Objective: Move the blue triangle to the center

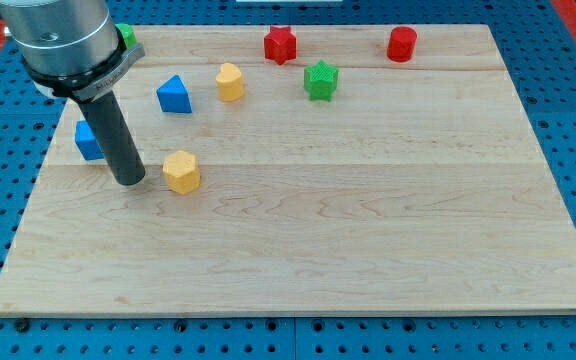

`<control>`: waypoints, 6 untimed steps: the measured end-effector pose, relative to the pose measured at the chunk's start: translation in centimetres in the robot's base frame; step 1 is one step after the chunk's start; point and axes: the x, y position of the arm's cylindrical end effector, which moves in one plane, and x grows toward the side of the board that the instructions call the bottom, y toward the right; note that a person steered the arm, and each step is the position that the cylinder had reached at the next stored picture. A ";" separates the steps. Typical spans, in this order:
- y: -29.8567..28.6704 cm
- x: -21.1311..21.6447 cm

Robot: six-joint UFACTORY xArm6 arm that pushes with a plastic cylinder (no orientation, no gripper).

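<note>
The blue triangle (174, 95) lies on the wooden board (368, 220) in the upper left part of the view. My tip (130, 181) rests on the board below and to the left of it, well apart from it. A yellow block (181, 171) sits just to the right of my tip, a small gap between them. A blue block (88, 140) is just to the left of the rod, partly hidden behind it.
A second yellow block (230, 82) is right of the blue triangle. A green star (321, 80), a red star (280, 44) and a red cylinder (402, 44) lie along the top. A green block (126, 36) peeks out beside the arm at top left.
</note>
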 end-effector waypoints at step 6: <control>1.9 -14.0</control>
